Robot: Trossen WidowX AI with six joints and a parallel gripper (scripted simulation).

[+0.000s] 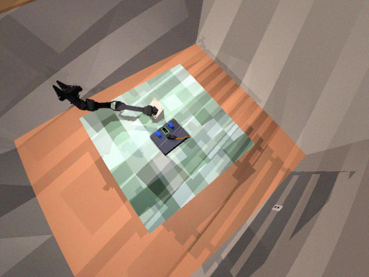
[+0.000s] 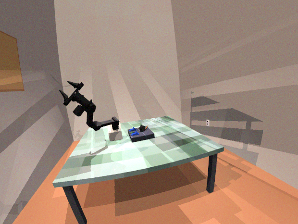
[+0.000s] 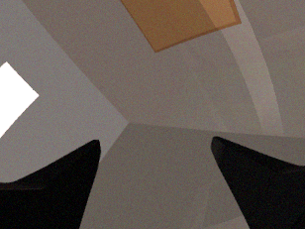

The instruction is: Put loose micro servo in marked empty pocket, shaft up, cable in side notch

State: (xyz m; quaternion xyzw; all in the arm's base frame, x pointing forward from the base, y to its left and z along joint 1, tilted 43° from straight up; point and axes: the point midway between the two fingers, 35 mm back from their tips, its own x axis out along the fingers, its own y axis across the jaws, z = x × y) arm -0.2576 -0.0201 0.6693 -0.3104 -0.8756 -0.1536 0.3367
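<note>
We're at the pre-grasp stage, by our read: the black micro servo (image 1: 171, 137) (image 2: 142, 128) lies loose on the dark deck (image 1: 166, 148) (image 2: 142, 138), orange cable (image 1: 182, 137) (image 2: 146, 128) trailing toward a deck edge. The green-marked pocket (image 1: 165, 129) is near it, between two blue servos (image 1: 159, 134) (image 2: 134, 133) and (image 1: 171, 125) (image 2: 132, 129). Gripper (image 1: 55, 83) (image 2: 63, 85) (image 3: 157, 145) is released, fingers spread wide with nothing between them, raised well apart from the deck and pointing away from it. Next move, we judge: swing back over the deck, point the fingers down, grip the servo body with its shaft up. Can't tell its exact pose at this size. Edges: deck sits near the arm's pale base (image 1: 160, 114) (image 2: 115, 136), well inside the worktop (image 1: 190, 166) (image 2: 168, 154) edges. Approach from above looks open; blue servos flanking the pocket could crowd the fingers during insertion.
</note>
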